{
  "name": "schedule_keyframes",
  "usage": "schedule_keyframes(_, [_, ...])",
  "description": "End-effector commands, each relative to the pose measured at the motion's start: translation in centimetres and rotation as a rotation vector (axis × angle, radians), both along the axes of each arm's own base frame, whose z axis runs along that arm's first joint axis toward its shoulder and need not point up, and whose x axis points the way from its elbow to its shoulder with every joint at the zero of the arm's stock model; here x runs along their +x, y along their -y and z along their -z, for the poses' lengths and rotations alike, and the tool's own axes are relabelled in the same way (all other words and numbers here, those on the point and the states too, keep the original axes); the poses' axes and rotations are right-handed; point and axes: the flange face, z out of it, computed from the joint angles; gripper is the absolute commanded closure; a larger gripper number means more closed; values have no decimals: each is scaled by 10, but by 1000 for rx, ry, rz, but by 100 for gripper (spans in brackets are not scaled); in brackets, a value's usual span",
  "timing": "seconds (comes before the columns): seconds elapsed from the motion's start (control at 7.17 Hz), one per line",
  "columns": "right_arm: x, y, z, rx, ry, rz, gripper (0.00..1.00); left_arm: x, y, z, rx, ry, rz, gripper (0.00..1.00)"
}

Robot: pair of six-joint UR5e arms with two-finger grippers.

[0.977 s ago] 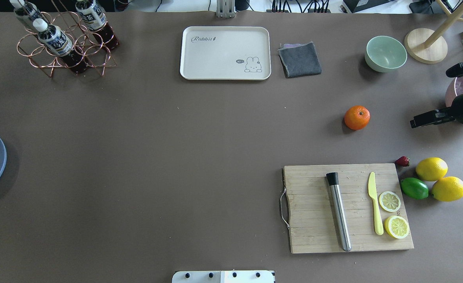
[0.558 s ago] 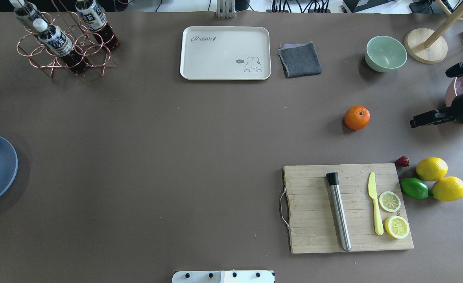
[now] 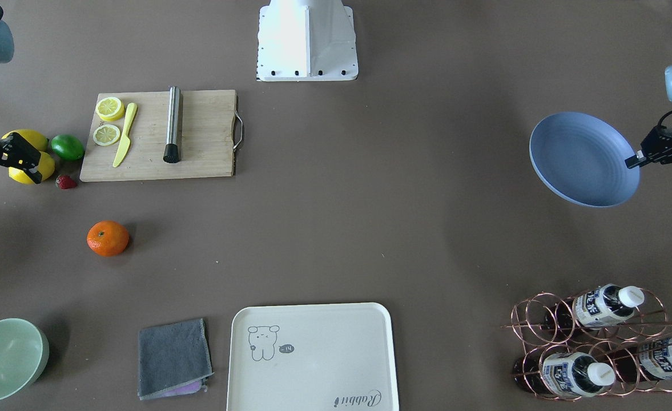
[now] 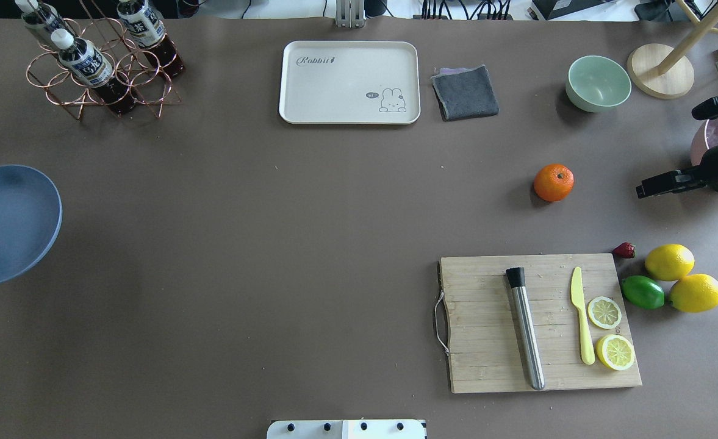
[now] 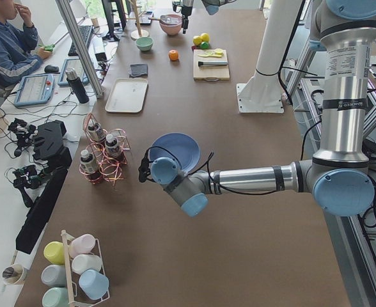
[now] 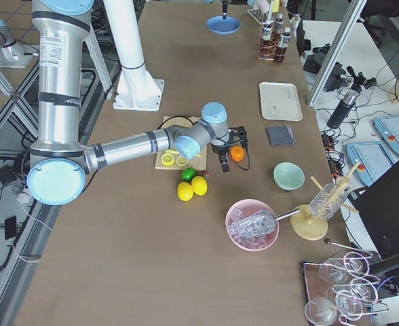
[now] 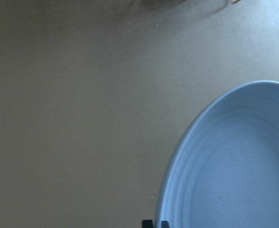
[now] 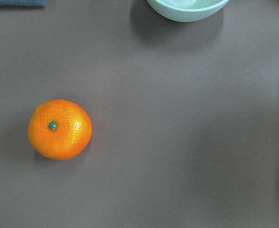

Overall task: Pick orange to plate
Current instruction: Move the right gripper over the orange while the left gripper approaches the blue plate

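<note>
The orange (image 4: 553, 182) sits alone on the brown table, right of centre, and shows at the left in the right wrist view (image 8: 60, 129). My right gripper (image 4: 665, 152) hovers open to its right, well apart from it, with nothing between the fingers. The light-blue plate (image 4: 5, 225) hangs tilted above the table's left end. My left gripper (image 3: 634, 160) is shut on the plate's rim (image 3: 581, 157). In the left wrist view the plate (image 7: 234, 166) fills the lower right.
Near the orange lies a cutting board (image 4: 487, 366) with a muddler, a yellow knife and lemon slices. Two lemons (image 4: 668, 261), a lime (image 4: 642, 292) and a strawberry (image 4: 624, 250) lie beside it. At the far edge stand a green bowl (image 4: 598, 82), grey cloth (image 4: 465, 91), cream tray (image 4: 346, 82) and bottle rack (image 4: 99, 67).
The plate has come further into the overhead view from the left edge, moving right and toward the far side. The orange and the right gripper have stayed where they were.
</note>
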Motion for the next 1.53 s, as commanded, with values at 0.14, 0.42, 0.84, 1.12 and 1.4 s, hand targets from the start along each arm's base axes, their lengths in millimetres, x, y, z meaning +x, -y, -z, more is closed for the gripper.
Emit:
schedule_keyframes(0.14, [-1,0,0,-4,3,3,0,217,0,201,-122,-85,109,100])
schedule_keyframes(0.42, [-2,1,-1,-7,3,3,0,341,-31,255,-125,-15,131,100])
schedule_keyframes(0.84, [-2,1,-1,-10,5,5,0,442,-34,288,-134,112,162,100])
schedule_keyframes(1.12, [-2,1,-1,-11,6,3,0,453,-40,280,-128,109,153,100])
schedule_keyframes(1.4, [-4,4,2,-4,9,4,0,459,-49,285,-109,99,156,1])
